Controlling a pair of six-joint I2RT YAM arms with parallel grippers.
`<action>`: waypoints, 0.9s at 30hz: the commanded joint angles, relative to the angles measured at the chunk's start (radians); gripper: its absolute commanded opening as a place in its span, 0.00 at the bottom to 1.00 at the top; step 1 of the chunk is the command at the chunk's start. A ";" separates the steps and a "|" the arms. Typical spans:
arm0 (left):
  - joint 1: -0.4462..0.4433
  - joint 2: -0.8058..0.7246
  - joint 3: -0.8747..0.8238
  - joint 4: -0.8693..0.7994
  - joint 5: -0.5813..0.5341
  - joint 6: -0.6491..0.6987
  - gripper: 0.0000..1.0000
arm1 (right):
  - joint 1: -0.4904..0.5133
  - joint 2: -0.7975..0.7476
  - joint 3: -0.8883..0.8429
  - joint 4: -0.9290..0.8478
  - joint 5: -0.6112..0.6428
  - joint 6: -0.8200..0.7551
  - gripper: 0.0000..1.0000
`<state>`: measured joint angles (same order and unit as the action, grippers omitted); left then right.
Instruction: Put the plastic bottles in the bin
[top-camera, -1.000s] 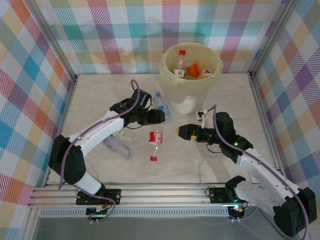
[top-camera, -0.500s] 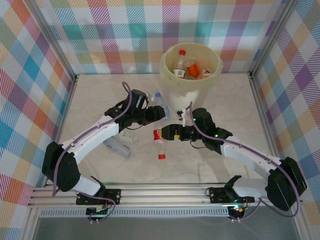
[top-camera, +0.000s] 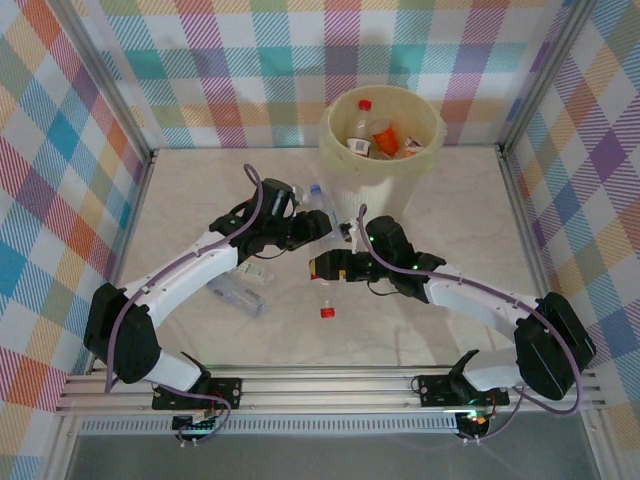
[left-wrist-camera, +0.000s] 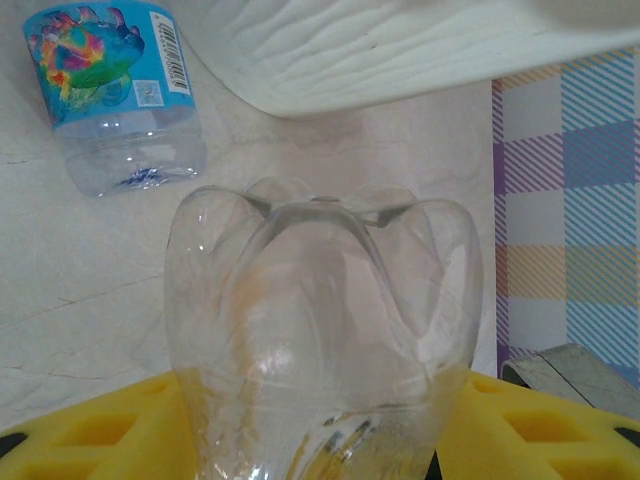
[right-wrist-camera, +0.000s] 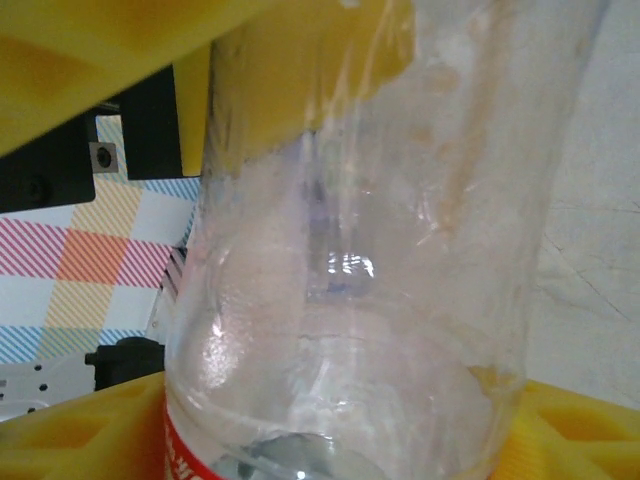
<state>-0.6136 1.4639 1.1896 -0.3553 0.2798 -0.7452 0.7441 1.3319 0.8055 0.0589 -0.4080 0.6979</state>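
- Left gripper (top-camera: 315, 229): clamped on a clear bottle (left-wrist-camera: 320, 320), with its petal base poking out past the yellow pads (left-wrist-camera: 90, 430).
- Right gripper (top-camera: 320, 267): yellow fingers (right-wrist-camera: 80, 440) set either side of a red-labelled bottle (right-wrist-camera: 360, 300), close against its clear wall. Can't tell whether clamped tight or only near.
- Red-labelled bottle held up over mid-worktop (top-camera: 200, 200), with its red cap (top-camera: 325, 312) toward the near edge and the gripper at the label end.
- Just beyond the left fingers: blue-labelled bottle (left-wrist-camera: 115, 95) lying flat, close to the foot of the bin (top-camera: 390, 200).
- Bin upright at the far edge, right of centre, with several bottles inside (top-camera: 375, 135), one of them red-capped.
- Crushed bottle (top-camera: 235, 293) flat on the left half of the worktop, beside the left arm and well apart from the bin.
- Second small labelled bottle (top-camera: 255, 272) just next to it, partly under the arm.
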 joint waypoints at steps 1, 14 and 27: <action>0.002 -0.028 0.014 0.013 0.021 -0.009 0.59 | 0.005 -0.014 0.038 -0.001 0.021 -0.015 0.64; 0.032 -0.103 0.076 0.069 0.092 0.007 1.00 | -0.015 -0.160 0.058 -0.197 0.089 -0.095 0.59; 0.049 -0.241 0.095 0.153 0.277 0.544 1.00 | -0.059 -0.278 0.317 -0.589 0.389 -0.391 0.61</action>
<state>-0.5671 1.2617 1.3140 -0.2619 0.5125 -0.3622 0.6964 1.0786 1.0393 -0.4286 -0.1249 0.4297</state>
